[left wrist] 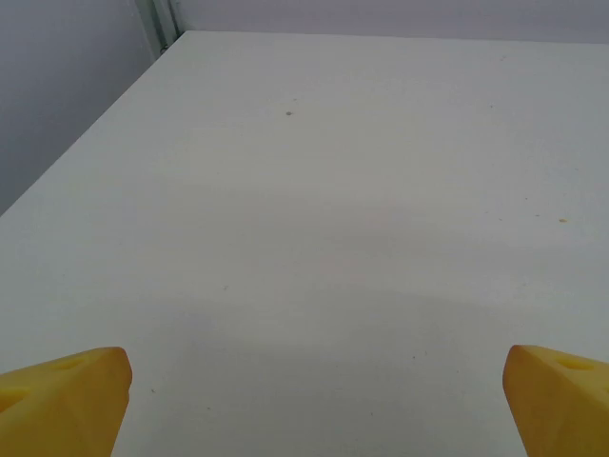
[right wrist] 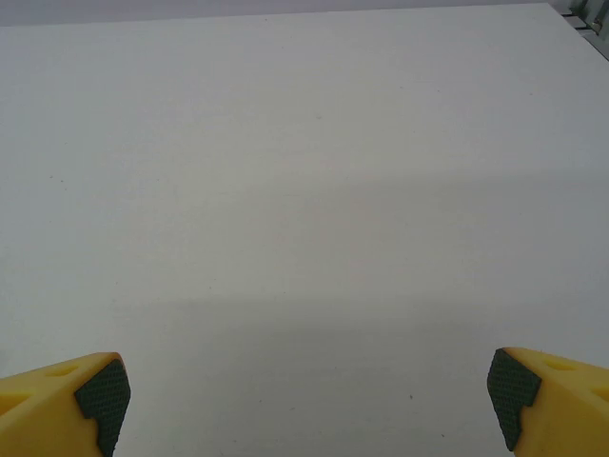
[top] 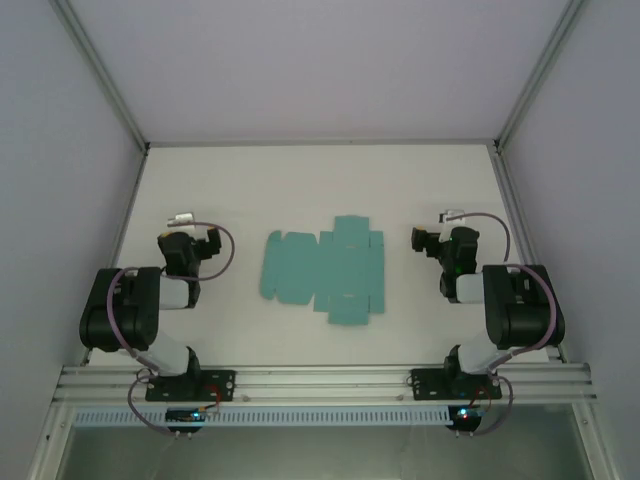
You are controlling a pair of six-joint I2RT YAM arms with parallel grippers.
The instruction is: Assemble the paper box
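The paper box [top: 325, 270] lies as a flat teal-green die-cut sheet with flaps in the middle of the white table [top: 300, 180]. My left gripper [top: 185, 225] rests to the left of the sheet, pointing toward the back of the table. In the left wrist view its yellow fingertips [left wrist: 67, 395] stand wide apart over bare table, so the left gripper [left wrist: 319, 405] is open and holds nothing. My right gripper [top: 445, 228] sits to the right of the sheet. Its yellow, dark-padded fingertips [right wrist: 538, 395] are spread wide too, and the right gripper [right wrist: 304, 400] is open and empty.
White walls with grey metal posts [top: 100, 75] close the table in at the left, back and right. An aluminium rail [top: 320, 382] carrying both arm bases runs along the near edge. The table's back left corner [left wrist: 166, 33] is in the left wrist view.
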